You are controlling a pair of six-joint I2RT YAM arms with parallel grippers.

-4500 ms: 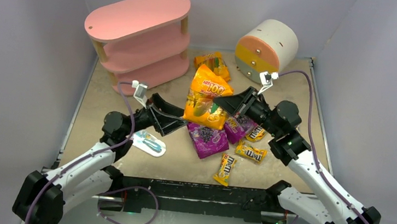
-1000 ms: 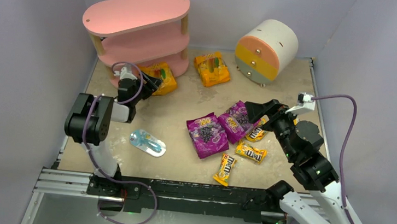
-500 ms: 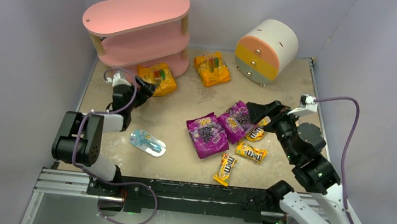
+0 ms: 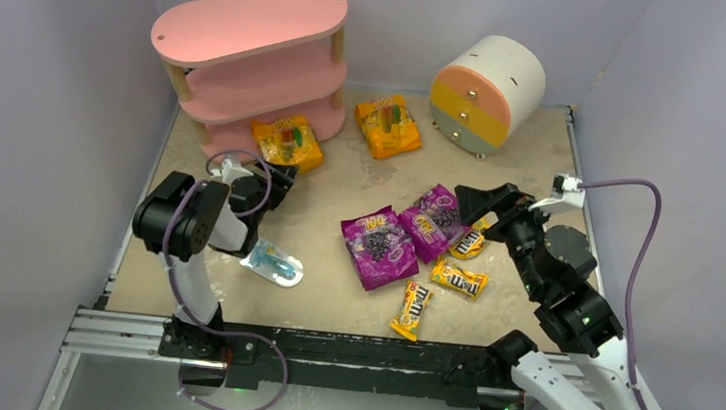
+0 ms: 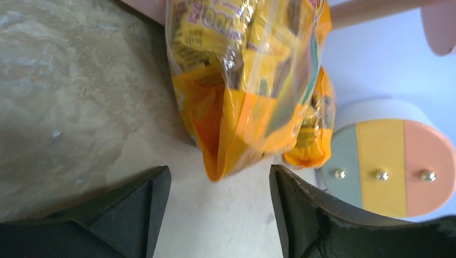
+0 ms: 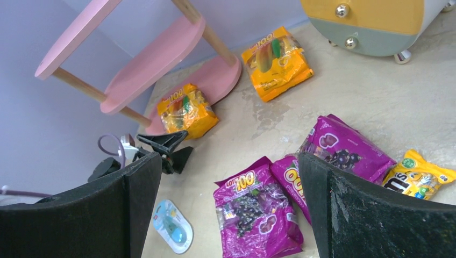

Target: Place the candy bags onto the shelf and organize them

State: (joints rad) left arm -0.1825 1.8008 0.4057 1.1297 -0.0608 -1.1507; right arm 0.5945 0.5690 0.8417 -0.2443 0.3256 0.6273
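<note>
**Step in hand (my reading):** get the first orange bag (image 4: 287, 145) onto the shelf (image 4: 246, 23).

**Position:** the bag lies on the surface (image 4: 341, 178) at the foot of the shelf, with its far end against the lowest board. Cannot tell whether it rests on that board or only touches it. No bag shows on the upper boards.

**Left fingers (image 5: 142, 209):** wide apart, holding nothing. The bag's near corner sits in the gap between the tips, clear of both.

**Right fingers (image 6: 134, 215):** spread wide and empty, above the purple bags (image 4: 380, 247) and small yellow packs (image 4: 459, 278) mid-surface.

**Second orange bag (image 4: 387, 125):** lies between the shelf and the round cabinet (image 4: 486, 88), apart from both arms.

**How to do it well (judgement):**
- Advance until the corner seam sits deep between the fingers before closing. A pinch on the tip alone will likely slip off the glossy film.
- Lift only enough to clear the board edge, then slide in low under the middle board.
- Enter between the wooden posts (image 6: 207, 35) and push to the back, leaving room for the other bags.
- The contents look loose and should sag, so move slowly.
- The shelf looks light, and a hard push may shift it.
</note>
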